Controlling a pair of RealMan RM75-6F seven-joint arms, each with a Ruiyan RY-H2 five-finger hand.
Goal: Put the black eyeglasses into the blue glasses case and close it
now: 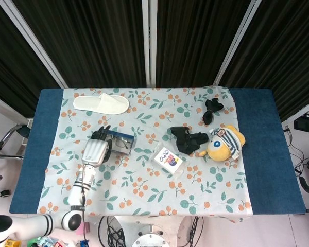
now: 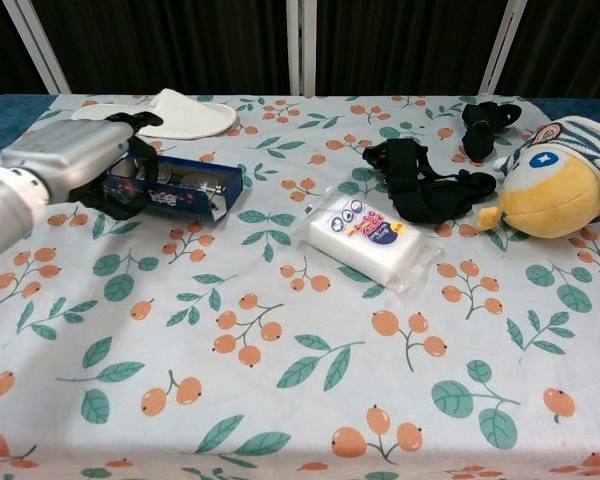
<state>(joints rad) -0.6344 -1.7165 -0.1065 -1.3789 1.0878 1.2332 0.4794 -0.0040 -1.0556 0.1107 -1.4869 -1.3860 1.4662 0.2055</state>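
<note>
The blue glasses case [image 1: 122, 142] [image 2: 180, 192] lies at the left of the floral tablecloth, turned at an angle. The black eyeglasses [image 2: 194, 182] rest inside it, with the lenses showing above the front wall. My left hand [image 1: 95, 150] [image 2: 65, 158] is at the case's left end, and its dark fingers [image 2: 112, 199] curl around that end. The lid is not lowered over the glasses. My right hand shows in neither view.
A white slipper [image 1: 101, 103] [image 2: 165, 113] lies behind the case. A white packet [image 1: 168, 158] [image 2: 365, 235] sits mid-table. Black straps [image 1: 188, 139] [image 2: 420, 190], a small black item [image 1: 212, 109] [image 2: 485, 120] and a yellow plush toy [image 1: 224, 143] [image 2: 560, 180] lie to the right.
</note>
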